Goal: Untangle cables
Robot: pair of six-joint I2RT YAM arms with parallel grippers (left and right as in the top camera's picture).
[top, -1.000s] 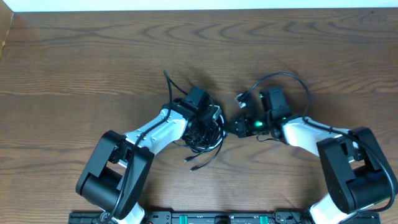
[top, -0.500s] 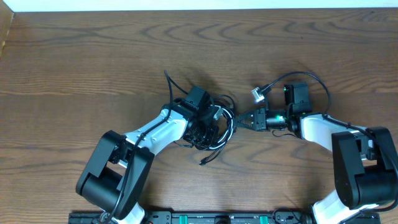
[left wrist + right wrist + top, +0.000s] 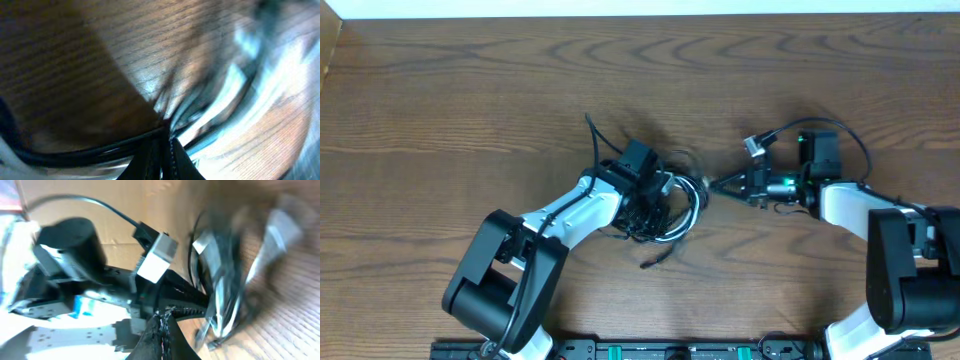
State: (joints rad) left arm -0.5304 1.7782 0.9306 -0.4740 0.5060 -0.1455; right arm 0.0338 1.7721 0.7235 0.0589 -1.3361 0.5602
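The cables (image 3: 672,216) lie as a tangled bundle of thin black loops with a pale strand at mid-table. My left gripper (image 3: 658,200) is pressed into the bundle, shut on a black cable (image 3: 75,150) that runs into its tips (image 3: 166,145). My right gripper (image 3: 717,184) is just right of the bundle, shut and empty. In the right wrist view its closed tips (image 3: 162,316) face the blurred cables (image 3: 225,285) and the left arm. A loose plug end (image 3: 648,264) lies in front of the bundle.
The left arm's own lead loops up behind its gripper. The right arm's own lead (image 3: 830,128) arches over its wrist. Both arm bases (image 3: 500,290) (image 3: 910,290) stand near the front rail (image 3: 640,350). Bare wood table (image 3: 470,90) surrounds the bundle.
My right gripper has moved right, away from the left one, drawing a loop of the bundle rightward. The loose plug end slid a little to the right. The left gripper stayed put.
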